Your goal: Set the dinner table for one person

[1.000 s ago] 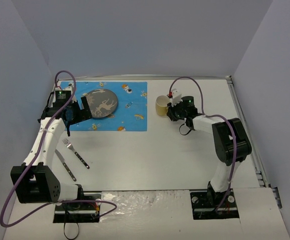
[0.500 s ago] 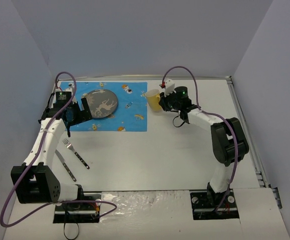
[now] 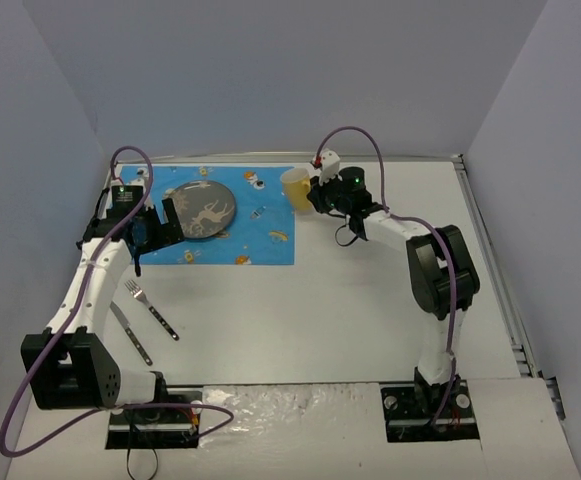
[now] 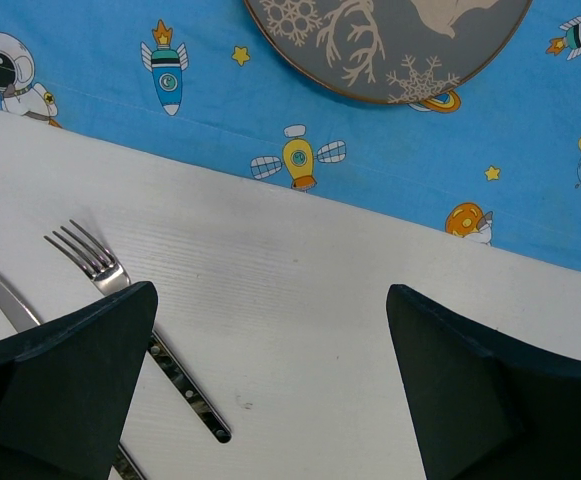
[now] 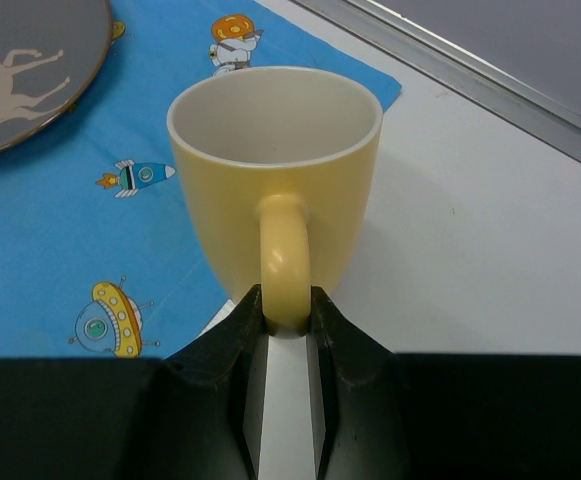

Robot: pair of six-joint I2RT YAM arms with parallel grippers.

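Observation:
The white dinner table [image 3: 350, 310] carries a blue cartoon-print mat [image 3: 260, 235] with a grey reindeer plate [image 3: 205, 208] on it. My right gripper [image 5: 286, 310] is shut on the handle of a yellow mug [image 5: 270, 170], which it is carrying in the air over the mat's right edge [image 3: 295, 187]. My left gripper [image 4: 270, 370] is open and empty above bare table just in front of the mat [image 4: 390, 170]. A fork [image 4: 120, 310] lies under its left finger, with a knife [image 4: 0, 290] beside it. The fork [image 3: 150, 308] and knife [image 3: 130, 333] lie at the table's front left.
Grey walls close in the table on three sides. A metal edge strip [image 3: 490, 260] runs along the table's right side. The arm bases sit on a foil-covered strip [image 3: 290, 405] at the near edge.

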